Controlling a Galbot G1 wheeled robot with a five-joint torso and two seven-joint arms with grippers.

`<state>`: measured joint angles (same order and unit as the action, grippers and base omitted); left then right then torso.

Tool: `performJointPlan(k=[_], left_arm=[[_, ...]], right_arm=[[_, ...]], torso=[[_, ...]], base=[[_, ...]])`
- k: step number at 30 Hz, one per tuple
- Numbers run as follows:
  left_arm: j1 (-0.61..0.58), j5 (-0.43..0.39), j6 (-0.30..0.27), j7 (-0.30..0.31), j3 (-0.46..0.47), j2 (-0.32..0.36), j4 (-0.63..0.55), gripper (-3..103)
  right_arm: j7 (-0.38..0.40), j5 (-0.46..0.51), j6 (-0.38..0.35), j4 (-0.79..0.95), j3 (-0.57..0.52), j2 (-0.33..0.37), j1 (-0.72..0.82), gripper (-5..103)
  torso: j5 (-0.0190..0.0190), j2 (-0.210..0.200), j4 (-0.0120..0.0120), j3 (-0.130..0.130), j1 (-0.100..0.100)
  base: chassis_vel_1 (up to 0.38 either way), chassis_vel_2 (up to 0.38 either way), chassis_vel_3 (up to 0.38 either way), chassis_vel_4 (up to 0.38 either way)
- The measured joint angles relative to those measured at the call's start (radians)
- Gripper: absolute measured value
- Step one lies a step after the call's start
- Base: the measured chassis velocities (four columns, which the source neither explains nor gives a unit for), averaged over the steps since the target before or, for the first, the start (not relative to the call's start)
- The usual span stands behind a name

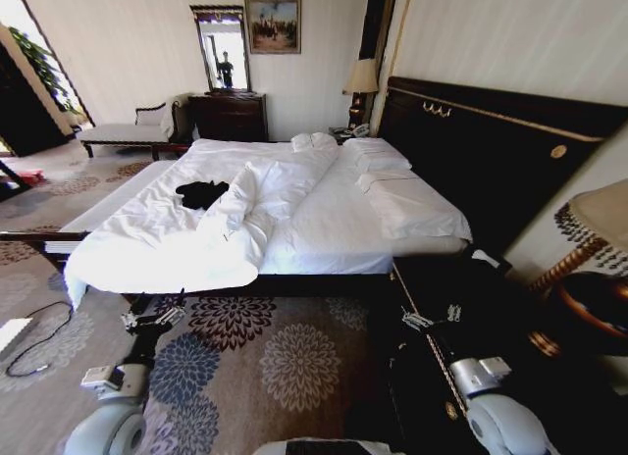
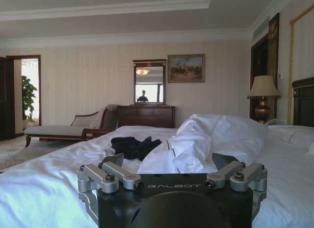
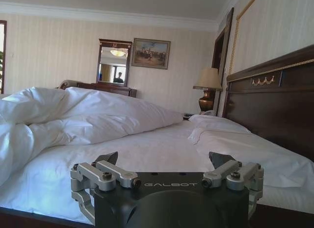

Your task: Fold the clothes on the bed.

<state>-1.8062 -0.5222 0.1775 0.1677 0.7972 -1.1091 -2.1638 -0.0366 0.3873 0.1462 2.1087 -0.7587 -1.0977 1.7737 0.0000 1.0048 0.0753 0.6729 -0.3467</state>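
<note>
In your head view the black top [image 1: 202,193] lies crumpled left of centre on the bed [image 1: 334,229], beside the bunched duvet [image 1: 235,215]. Both grippers sit low in frame, short of the mattress: left gripper [image 1: 154,318], right gripper [image 1: 432,318]. The wrist views show more (fingers spread wide, holding nothing): left fingers [image 2: 105,171], right fingers [image 3: 105,170].

Striped walls, floral carpet [image 1: 294,367] — dresser [image 1: 229,117] under a mirror [image 1: 221,48].
</note>
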Motion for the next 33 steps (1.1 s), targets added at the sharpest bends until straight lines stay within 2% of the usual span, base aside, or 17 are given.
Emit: performJointPlan(k=[33], left_arm=[[-0.018,0.027,-0.002,0.006,-0.004,-0.004,0.009,100]], right_arm=[[-0.015,-0.021,0.012,-0.005,-0.012,-0.018,0.015,100]], torso=[[-0.0001,0.000,-0.0001,0.000,0.000]], base=[[-0.101,0.104,0.102,-0.097]])
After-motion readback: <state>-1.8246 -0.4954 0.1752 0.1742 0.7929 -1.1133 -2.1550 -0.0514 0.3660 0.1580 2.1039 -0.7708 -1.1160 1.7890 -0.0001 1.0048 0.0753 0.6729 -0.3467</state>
